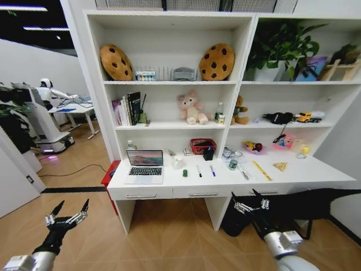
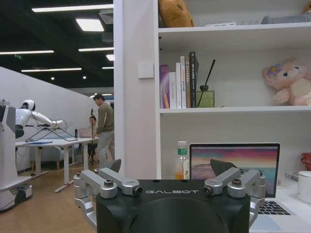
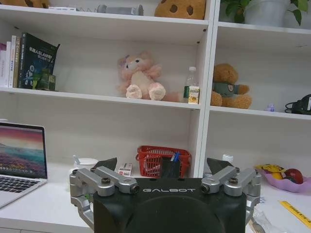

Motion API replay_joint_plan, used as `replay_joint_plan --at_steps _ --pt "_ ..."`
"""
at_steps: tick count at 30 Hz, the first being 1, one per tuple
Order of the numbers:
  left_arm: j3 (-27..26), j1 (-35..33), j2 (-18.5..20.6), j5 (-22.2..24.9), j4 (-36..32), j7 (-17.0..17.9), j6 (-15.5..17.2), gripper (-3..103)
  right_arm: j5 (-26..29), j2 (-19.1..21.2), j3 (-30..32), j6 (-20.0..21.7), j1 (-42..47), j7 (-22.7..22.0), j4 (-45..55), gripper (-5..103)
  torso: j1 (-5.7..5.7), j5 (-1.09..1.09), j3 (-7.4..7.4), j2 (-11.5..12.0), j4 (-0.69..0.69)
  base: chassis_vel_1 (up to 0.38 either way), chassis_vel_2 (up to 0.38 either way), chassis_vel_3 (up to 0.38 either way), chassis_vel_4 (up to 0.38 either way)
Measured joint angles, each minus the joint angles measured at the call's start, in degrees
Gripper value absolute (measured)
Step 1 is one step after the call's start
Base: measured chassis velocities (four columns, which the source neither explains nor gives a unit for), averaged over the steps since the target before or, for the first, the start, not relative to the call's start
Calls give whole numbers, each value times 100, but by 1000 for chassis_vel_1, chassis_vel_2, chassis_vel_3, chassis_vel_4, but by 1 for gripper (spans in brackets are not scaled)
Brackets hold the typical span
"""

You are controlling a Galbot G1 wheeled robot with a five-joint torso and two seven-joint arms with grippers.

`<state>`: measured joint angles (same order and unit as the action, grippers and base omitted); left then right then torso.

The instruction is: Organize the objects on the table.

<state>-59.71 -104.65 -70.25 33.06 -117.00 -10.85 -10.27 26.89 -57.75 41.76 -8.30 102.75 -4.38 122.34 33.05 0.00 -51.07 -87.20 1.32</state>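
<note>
Hovering high and short of the tabletop [image 1: 316,176], the left gripper [image 1: 67,214] and right gripper [image 1: 251,204] are both holding their jaws apart, empty. The laptop [image 1: 145,166] is sitting open at the left end; the marker [image 1: 198,171], pen [image 1: 212,170] and small green item [image 1: 185,173] are lying mid-tabletop, well apart from either gripper. The pens look light, stiff and apt to roll, so gripping mid-barrel seems best; the laptop looks thin, smooth and fragile, better taken by its base edge.

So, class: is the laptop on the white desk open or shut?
Open. The laptop has its lid raised, the screen lit with a colourful picture and the keyboard exposed, on the desk.
</note>
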Motion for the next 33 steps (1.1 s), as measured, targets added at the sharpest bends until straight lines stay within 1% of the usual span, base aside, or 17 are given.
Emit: replay_joint_plan --at_steps 14,29,33 --pt "71 65 -20 9 64 27 10 100 16 1 -76 24 -56 -16 -68 100 0 0 0 0 -1 -131 137 133 -138" --pt "119 93 -50 60 95 45 13 100 4 -10 -100 31 -65 -36 -110 100 0 0 0 0 0 -160 158 168 -158" --pt "138 93 -80 45 92 49 11 100 -17 -23 -123 32 -62 -38 -127 100 0 -1 0 0 -1 -159 178 180 -158"
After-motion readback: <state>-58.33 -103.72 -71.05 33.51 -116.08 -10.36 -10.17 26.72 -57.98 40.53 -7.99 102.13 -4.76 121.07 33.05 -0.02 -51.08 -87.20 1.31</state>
